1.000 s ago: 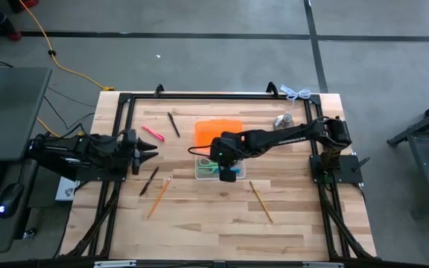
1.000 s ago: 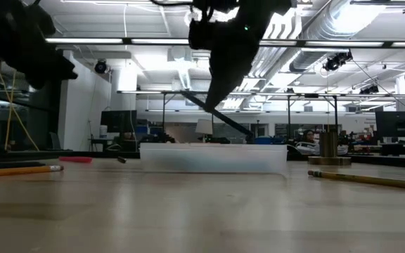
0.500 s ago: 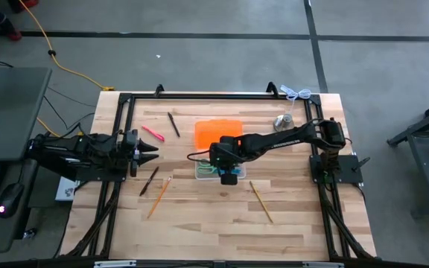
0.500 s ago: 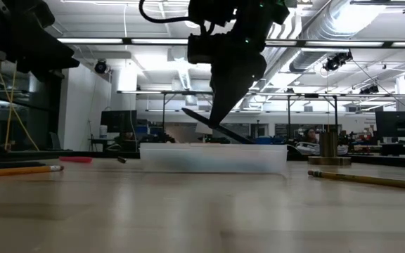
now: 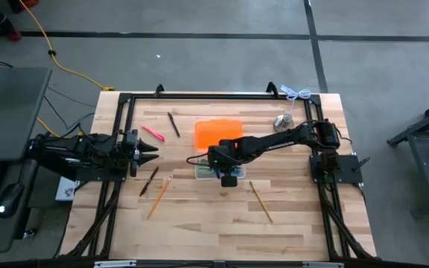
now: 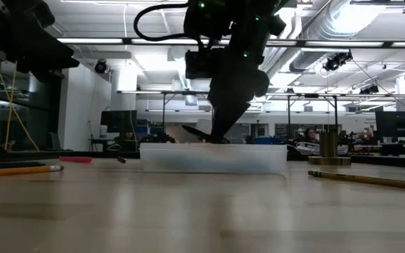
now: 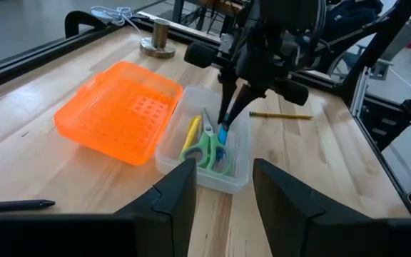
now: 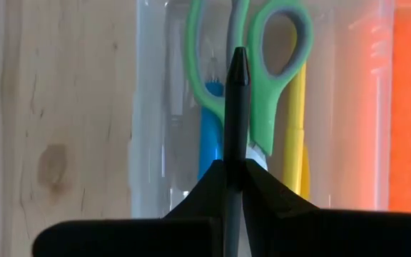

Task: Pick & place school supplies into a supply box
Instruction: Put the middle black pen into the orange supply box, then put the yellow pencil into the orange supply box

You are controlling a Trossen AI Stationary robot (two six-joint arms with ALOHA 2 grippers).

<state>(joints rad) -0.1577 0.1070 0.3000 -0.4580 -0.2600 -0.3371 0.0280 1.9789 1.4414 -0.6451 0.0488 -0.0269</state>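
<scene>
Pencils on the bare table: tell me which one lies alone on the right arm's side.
The yellow pencil, lying alone in front of the right arm's base; the other loose ones lie across the box, toward the left arm.

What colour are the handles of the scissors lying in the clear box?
Light green; the scissors lie inside the clear box, seen best in the right wrist view.

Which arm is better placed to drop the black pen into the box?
Right: its tool already grips the black pen directly over the clear box. The left tool waits open by the table's left edge.
</scene>
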